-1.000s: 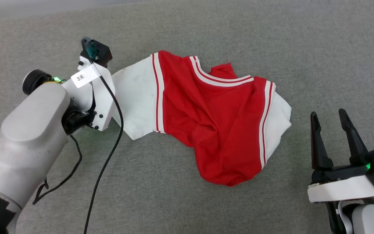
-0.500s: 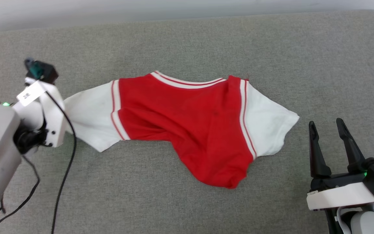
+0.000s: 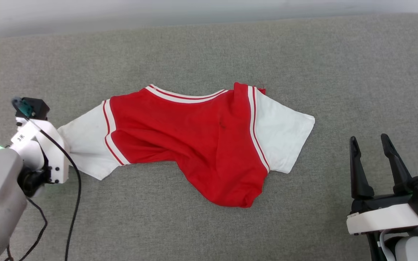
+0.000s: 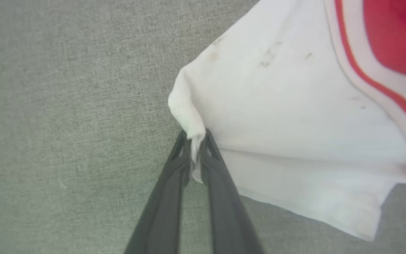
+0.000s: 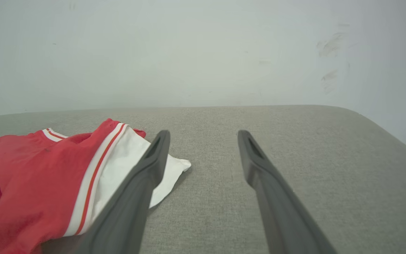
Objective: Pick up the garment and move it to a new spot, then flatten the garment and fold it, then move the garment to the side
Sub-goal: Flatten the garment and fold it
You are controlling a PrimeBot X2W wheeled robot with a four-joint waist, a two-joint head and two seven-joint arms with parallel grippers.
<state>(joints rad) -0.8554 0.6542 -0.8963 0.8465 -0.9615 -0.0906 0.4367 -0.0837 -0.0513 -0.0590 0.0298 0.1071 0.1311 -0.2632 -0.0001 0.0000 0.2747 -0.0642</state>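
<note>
Where the left gripper (image 4: 196,137) clamps a bunched corner of the white sleeve at the left, the garment (image 3: 194,145) begins, spread across the grey fabric surface (image 3: 339,54). Its rumpled red body lies in the middle, with the striped neckline at the far edge and the hem bunched on the near side. The other white sleeve lies flat at the right. Farther right, the right gripper (image 3: 369,139) sits apart from the cloth, fingers spread, holding nothing.
</note>
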